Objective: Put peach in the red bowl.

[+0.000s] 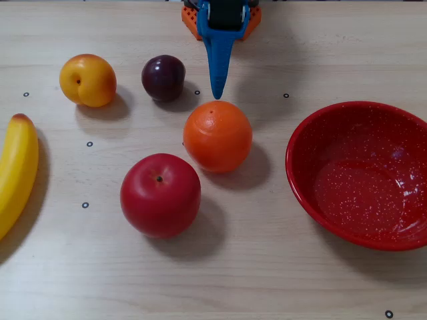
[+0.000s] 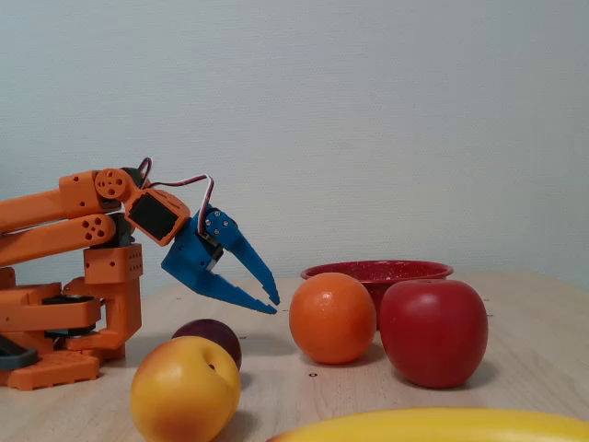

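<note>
Blue fingers slightly apart, holding nothing, above the worktop, near orange, peach and red bowl untouched.

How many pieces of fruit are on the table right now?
5. In a fixed view: peach top left, plum beside it, orange centre, apple below, banana at the left edge. None seems hidden.

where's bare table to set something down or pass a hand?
In the top-down fixed view: the whole near strip below the apple and red bowl is bare, as is the gap between orange and bowl. Crowded: peach, plum, orange and apple cluster centre-left, gripper tip above the orange, banana on the left edge.
</note>
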Tool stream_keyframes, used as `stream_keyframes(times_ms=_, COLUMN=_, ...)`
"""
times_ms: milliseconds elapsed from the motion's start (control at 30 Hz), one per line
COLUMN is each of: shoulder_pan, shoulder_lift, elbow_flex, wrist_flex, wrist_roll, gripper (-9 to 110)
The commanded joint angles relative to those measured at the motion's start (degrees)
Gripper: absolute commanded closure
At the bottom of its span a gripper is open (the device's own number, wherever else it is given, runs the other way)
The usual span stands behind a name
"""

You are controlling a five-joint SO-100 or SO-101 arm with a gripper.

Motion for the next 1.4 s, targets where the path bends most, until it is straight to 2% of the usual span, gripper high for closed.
stream_keyframes(times_ms=0, shoulder_pan=-1.49, shoulder_lift=1.14, elbow_flex=2.29, wrist_flex=-2.2, wrist_roll=-0.44, gripper=102)
stream_keyframes(times_ms=733, shoulder_pan=-2.02, shoulder_lift=0.0, elbow_flex=0.88, wrist_flex=-2.64, wrist_roll=-3.43, gripper=102)
stream_keyframes(times_ms=1033, shoulder_pan=-1.67, shoulder_lift=-5.27, elbow_flex=-9.14, wrist_flex=0.79, wrist_roll=-4.92, gripper=102)
stream_keyframes(times_ms=1367, shoulder_pan=-1.67, shoulder_lift=-10.99, elbow_flex=-24.35, wrist_flex=12.92, wrist_roll=-7.38, gripper=102)
